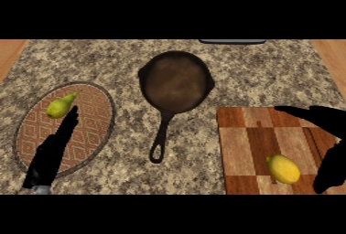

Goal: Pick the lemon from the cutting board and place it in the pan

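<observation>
- right hand [323,137]: black, at the right edge of the head view, over the cutting board's right side. fingers spread and uncurled, one reaching left across the board's upper part, another hanging down near the lower right corner. holds nothing; the lemon lies just left of the lower finger, and whether the two touch cannot be told.
- left hand [54,151]: black, at the lower left, fingers straight and together, pointing up and slightly right over the plate. fingertips end just below the pear. nothing held.
- lemon [283,168]: yellow, oval, lying on the lower right part of the cutting board, long axis tilted, near the board's bottom edge.
- cutting board [246,151]: wooden, in patches of light and dark brown, flat on the worktop at the right; its right side is covered by the right hand.
- pan [175,84]: dark, round, cast-iron look, at the centre of the worktop, nothing inside. its handle runs down and slightly left, ending in a loop between the plate and the cutting board.
- plate [88,123]: round, with an orange and white diamond pattern and a dark rim, at the left, well apart from the cutting board.
- pear [59,106]: yellow-green, lying on the upper left part of the plate.
- worktop [270,73]: speckled granite, with wooden strips at both sides.
</observation>
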`<move>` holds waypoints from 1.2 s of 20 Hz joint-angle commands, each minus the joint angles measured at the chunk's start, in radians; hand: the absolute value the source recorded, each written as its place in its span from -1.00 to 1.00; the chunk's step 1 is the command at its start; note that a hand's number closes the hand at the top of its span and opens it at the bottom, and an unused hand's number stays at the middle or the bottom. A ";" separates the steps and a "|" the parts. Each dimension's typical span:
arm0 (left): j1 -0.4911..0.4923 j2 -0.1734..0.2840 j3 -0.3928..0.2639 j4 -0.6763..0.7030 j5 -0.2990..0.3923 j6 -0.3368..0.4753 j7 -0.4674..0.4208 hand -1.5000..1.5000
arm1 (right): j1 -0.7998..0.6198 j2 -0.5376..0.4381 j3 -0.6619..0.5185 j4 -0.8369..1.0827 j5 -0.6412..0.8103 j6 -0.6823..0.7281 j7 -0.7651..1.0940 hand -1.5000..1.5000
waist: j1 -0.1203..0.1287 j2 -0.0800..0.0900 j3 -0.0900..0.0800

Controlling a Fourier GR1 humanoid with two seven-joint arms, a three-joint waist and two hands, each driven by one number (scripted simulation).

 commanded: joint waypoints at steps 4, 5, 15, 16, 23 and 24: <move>0.016 -0.012 0.013 0.010 -0.016 -0.022 -0.019 0.00 | -0.056 0.082 0.063 0.025 0.058 0.074 0.138 -1.00 | -0.001 0.000 0.000; 0.032 0.002 0.036 0.001 -0.004 -0.037 -0.035 0.00 | -0.052 0.091 0.056 -0.020 0.011 0.087 0.181 -1.00 | -0.003 -0.001 0.000; 0.006 -0.046 0.030 0.021 -0.043 -0.026 -0.027 0.00 | 0.028 0.128 0.124 -0.044 0.139 0.049 0.218 -1.00 | -0.008 -0.001 0.000; -0.014 -0.041 0.043 0.031 -0.036 -0.037 -0.015 0.00 | -0.003 0.119 0.113 0.024 0.139 0.108 0.163 -1.00 | -0.005 0.000 0.000; 0.002 -0.086 0.032 0.086 -0.093 -0.007 -0.084 0.00 | 0.086 0.116 0.091 -0.001 0.209 0.097 0.132 -1.00 | -0.013 0.000 0.000; 0.040 -0.062 0.043 -0.007 -0.063 -0.039 -0.036 0.00 | -0.004 0.183 0.117 0.049 0.176 0.129 0.220 -1.00 | -0.002 0.000 0.000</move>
